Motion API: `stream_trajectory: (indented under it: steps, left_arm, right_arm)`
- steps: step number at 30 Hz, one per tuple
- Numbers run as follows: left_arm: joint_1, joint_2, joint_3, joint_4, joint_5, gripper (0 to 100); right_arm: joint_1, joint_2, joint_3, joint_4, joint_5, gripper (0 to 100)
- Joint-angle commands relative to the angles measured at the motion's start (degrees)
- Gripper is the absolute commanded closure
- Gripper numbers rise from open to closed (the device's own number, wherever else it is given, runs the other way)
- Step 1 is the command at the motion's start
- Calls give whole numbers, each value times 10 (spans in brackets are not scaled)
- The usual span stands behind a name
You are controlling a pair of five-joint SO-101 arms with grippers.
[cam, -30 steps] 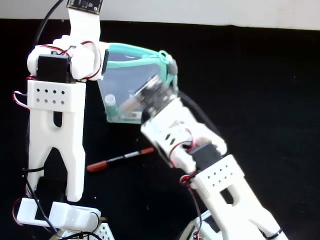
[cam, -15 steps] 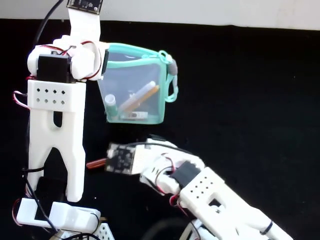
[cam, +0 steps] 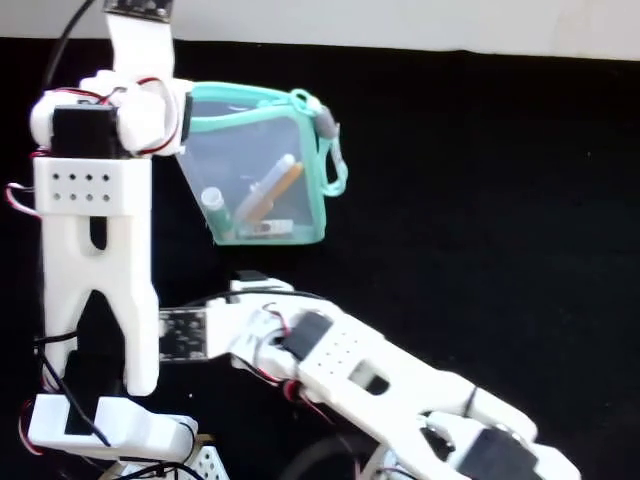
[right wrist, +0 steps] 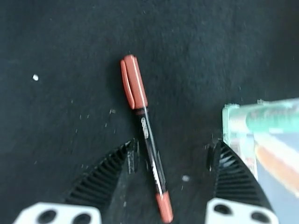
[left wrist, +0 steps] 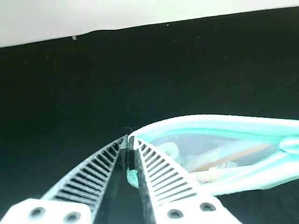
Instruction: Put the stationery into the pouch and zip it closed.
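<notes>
Right tool [right wrist: 174,148] spread astride red pen [right wrist: 142,128], cap pointing away from it, left tool [left wrist: 127,149] clenched on pouch [left wrist: 201,122] rim

Left arm [cam: 95,250]: stands tall at the left of the high view, its long white link upright and the wrist bent over at the top.
Left gripper [left wrist: 128,142]: fingers pressed together at the tips, pinching the rim of the pouch [left wrist: 205,122] at one end.
Right arm [cam: 380,375]: stretched low from the near right toward the left arm's base, almost level.
Right gripper [right wrist: 174,147]: faces downward, fingers spread wide apart, gripping nothing.
</notes>
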Motion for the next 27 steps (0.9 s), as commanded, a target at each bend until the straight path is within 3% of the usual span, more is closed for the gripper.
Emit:
stream_trajectory:
  steps: [1, 27]
  left_arm:
    - [-4, 90, 23, 13, 2, 994]
    - [-16, 91, 23, 11, -17, 994]
  right_arm:
    - [-14, 54, -68, -9, 30, 754]
    - [-13, 273, -197, -9, 69, 754]
